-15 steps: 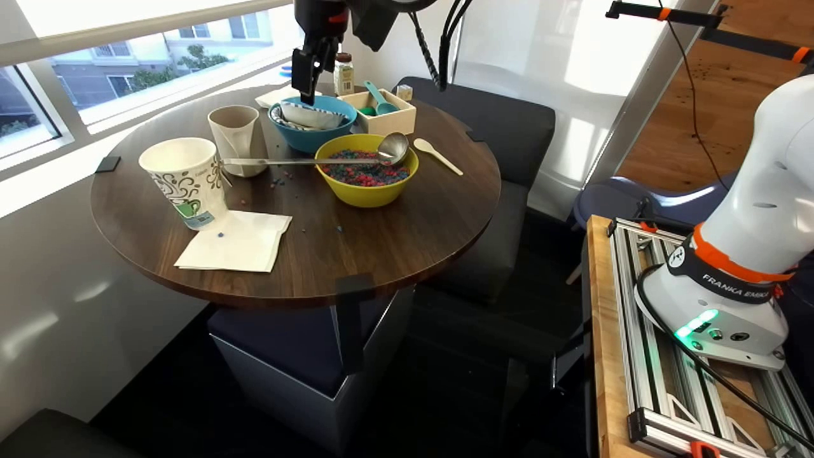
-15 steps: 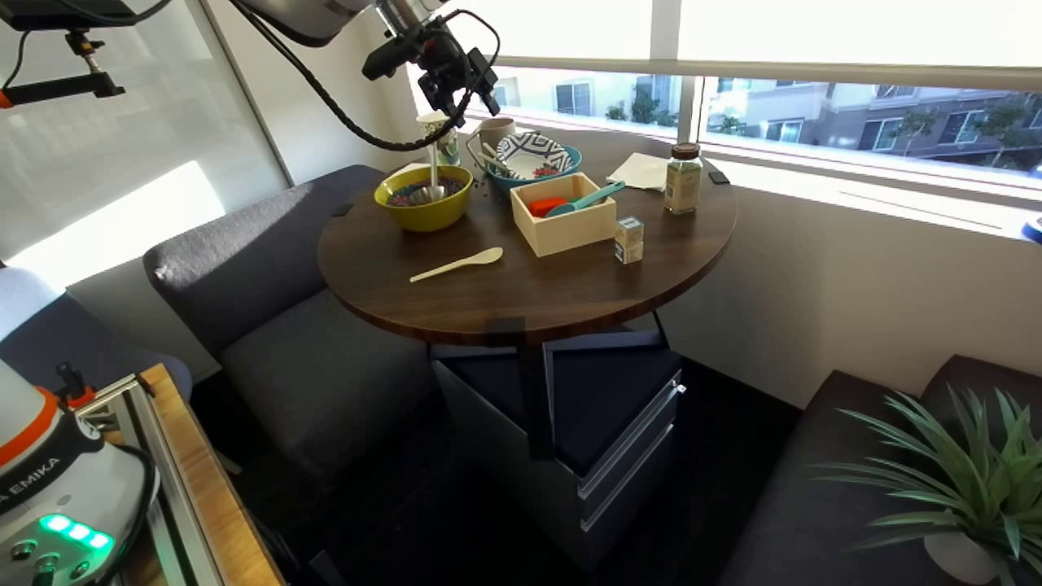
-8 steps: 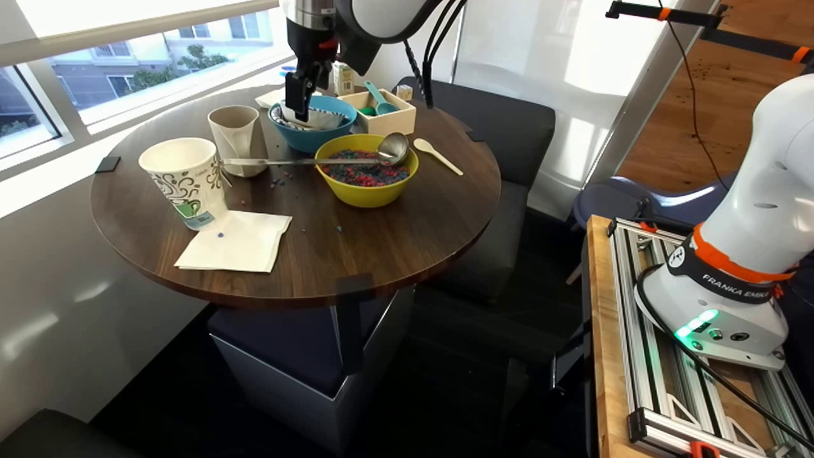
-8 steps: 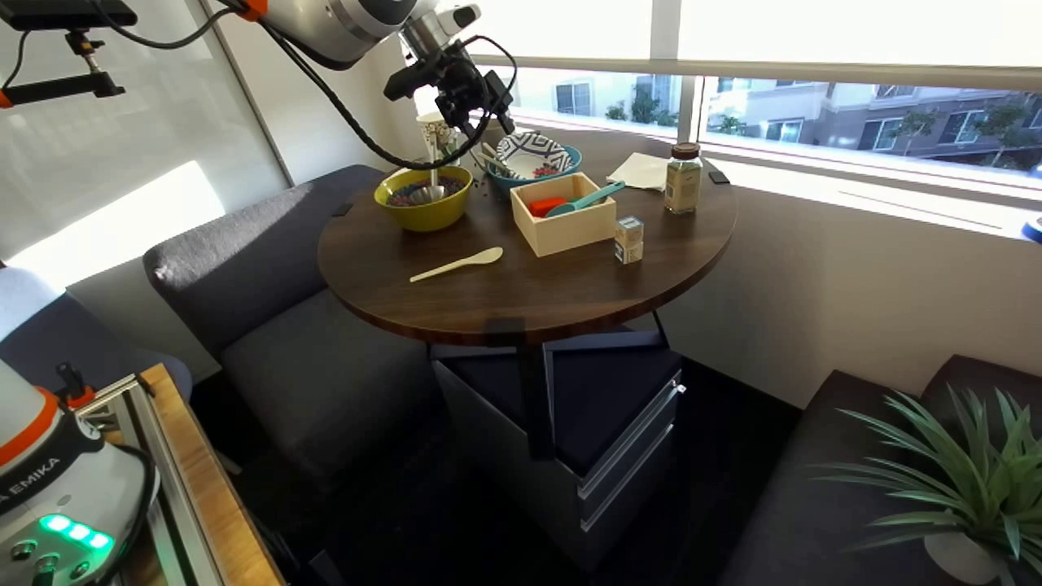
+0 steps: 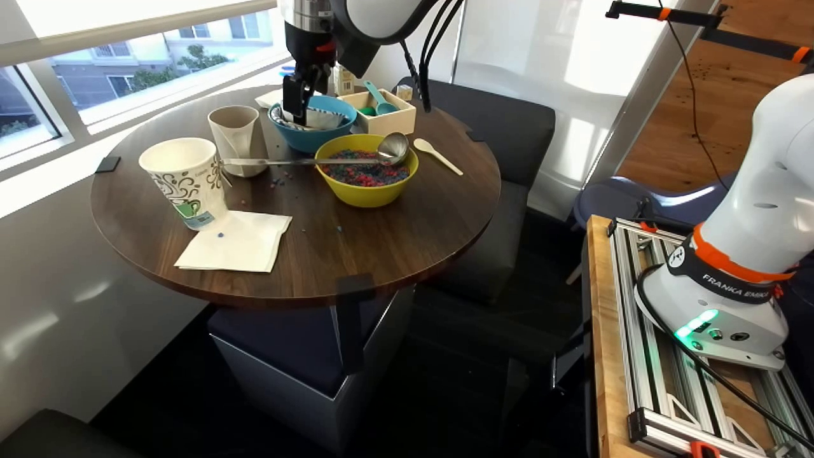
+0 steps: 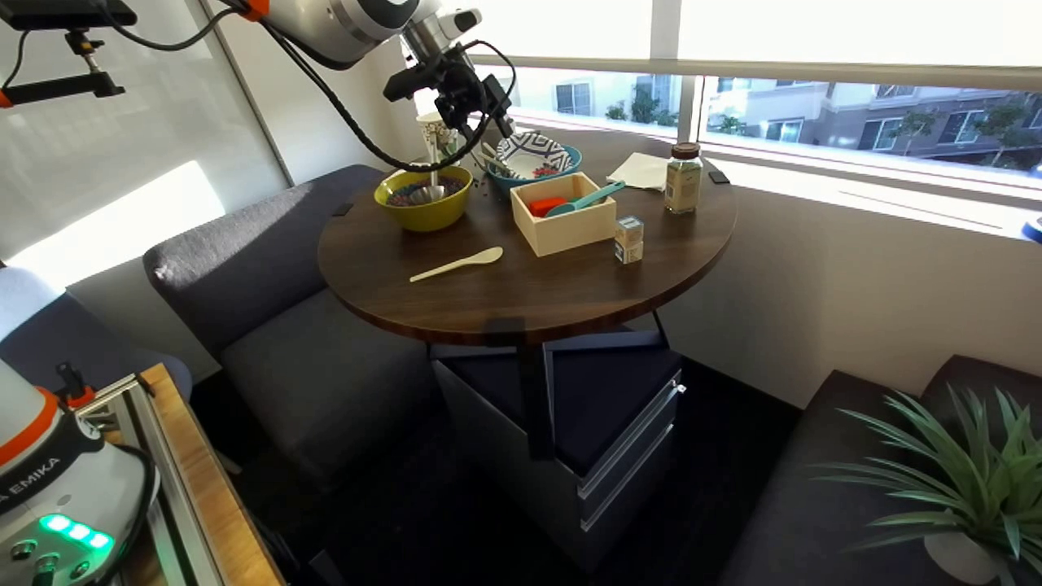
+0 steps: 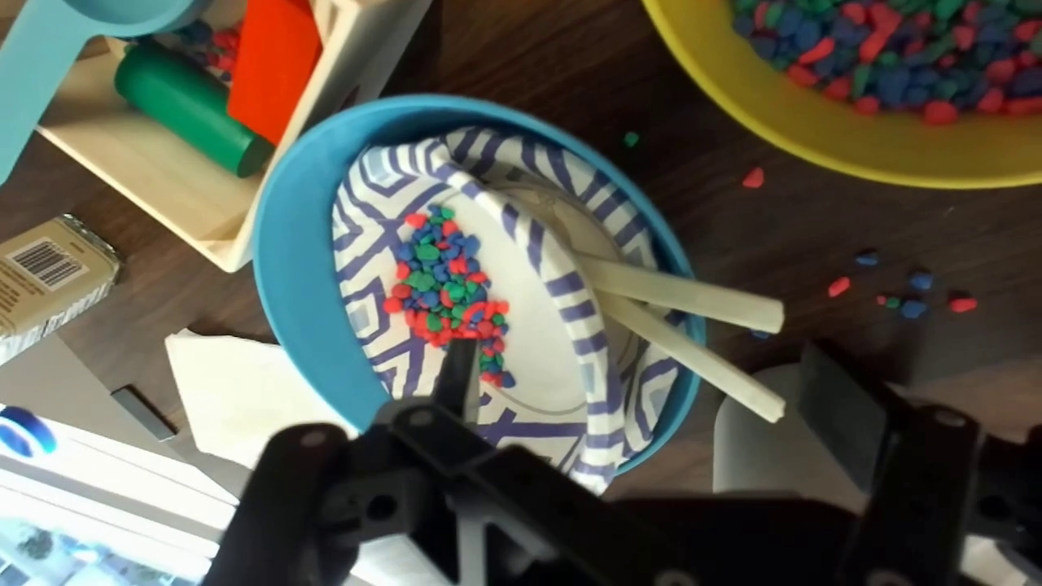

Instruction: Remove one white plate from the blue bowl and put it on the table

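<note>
Gripper [image 7: 651,397] at blue bowl [image 7: 297,236], jaws spread, holding nothing. White plate [image 7: 533,334] tilted inside bowl, bearing coloured bits [image 7: 435,277]. Best pinch striped rim [image 7: 580,317], lift slowly lest bits spill, lower onto table [image 5: 381,245] beside bowl.

The place looks like an office lounge corner that shares its floor with robotics gear. A drawer cabinet [image 6: 562,496] with a cushioned top stands beneath the round wooden table [image 5: 331,248], beside a grey upholstered seat [image 6: 334,391], with a leafy potted plant [image 6: 969,496] off to one side. A window [image 6: 737,98] with a pale roller shade [image 6: 847,32] faces a multi-windowed building [image 6: 834,126]. A paper cup [image 5: 184,175] and napkins [image 5: 238,245] fit a break area; a Franka Emika arm [image 5: 763,184], mounted over aluminium rails [image 5: 629,318] on a wooden bench [image 5: 607,356], points to a lab.
</note>
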`<state>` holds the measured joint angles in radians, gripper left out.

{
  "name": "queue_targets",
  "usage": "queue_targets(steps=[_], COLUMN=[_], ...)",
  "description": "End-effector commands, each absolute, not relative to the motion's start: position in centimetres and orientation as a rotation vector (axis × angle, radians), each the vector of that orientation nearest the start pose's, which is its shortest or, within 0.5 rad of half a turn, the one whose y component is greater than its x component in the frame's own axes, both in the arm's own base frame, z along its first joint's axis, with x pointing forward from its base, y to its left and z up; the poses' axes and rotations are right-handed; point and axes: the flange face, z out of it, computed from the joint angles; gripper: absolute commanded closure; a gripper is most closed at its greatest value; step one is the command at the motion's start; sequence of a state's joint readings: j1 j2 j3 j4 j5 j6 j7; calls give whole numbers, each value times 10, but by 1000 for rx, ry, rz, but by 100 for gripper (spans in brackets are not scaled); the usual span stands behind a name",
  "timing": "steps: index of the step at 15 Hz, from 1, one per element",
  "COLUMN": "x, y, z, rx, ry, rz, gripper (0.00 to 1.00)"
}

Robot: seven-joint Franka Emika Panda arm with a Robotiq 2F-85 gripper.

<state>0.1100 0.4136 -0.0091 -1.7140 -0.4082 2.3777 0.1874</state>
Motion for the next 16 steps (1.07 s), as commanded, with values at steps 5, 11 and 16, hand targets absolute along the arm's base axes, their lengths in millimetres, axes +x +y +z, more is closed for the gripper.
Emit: queue_targets(steps=[5,11,16], x=[688,702,718], y=[55,39,31], z=[376,373,367], rx=[-3323,-3262,-3195], ry=[-290,-376,-432], rz=[-520,-520,-513], gripper=[0,0,3])
